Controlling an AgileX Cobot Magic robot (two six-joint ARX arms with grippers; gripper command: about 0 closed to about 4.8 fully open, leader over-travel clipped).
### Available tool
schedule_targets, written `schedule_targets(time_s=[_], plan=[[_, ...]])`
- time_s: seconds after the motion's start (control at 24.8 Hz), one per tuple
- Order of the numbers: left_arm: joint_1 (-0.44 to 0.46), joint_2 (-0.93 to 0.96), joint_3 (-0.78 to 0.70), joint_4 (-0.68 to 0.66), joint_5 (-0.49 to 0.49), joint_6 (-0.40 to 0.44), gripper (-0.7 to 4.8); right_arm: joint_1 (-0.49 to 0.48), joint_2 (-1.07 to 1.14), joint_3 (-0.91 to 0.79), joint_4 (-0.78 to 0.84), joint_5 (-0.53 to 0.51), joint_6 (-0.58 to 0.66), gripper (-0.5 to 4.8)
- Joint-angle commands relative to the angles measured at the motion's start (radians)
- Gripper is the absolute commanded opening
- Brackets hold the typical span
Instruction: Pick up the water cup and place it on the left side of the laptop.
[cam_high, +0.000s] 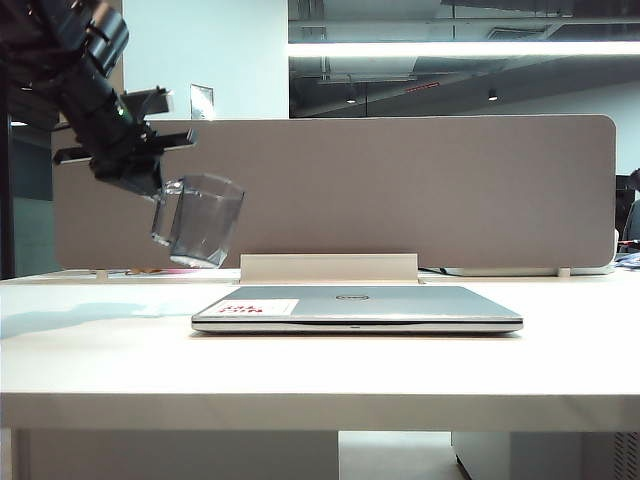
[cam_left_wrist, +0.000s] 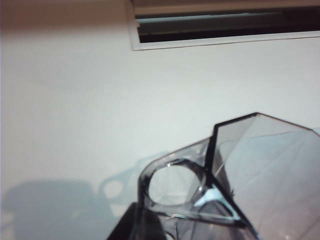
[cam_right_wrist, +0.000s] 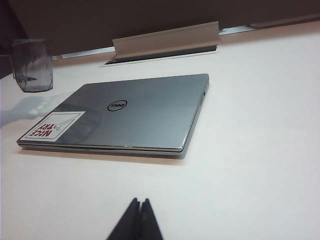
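The laptop lies shut on the table, before the cable flap and the divider behind it. The cup hangs tilted in the air, up and left of the laptop (clear of the table), clamped in the left gripper. The right gripper, jaws together, sits low before the laptop.

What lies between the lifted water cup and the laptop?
Nothing: in the exterior view, only bare table separates the water cup, held by the left tool, from the laptop.
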Motion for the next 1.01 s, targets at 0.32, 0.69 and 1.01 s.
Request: schedule_targets(time_s=[0.32,0.69,1.01], plan=[[0.001,-0.006,-0.168,0.24,-0.082,-0.004,-0.06,0.0,-0.001,-0.003,0.011,-0.003,0.0,-0.01],[0.002,-0.006,-0.251,0.299,-0.086,-0.003,-0.06,0.0,-0.001,-0.003,0.011,-0.002,0.0,-0.01],[0.023,-0.006,-0.271,0.314,-0.106,-0.003,-0.06,0.0,-0.001,-0.003,0.011,-0.003,0.0,-0.01]])
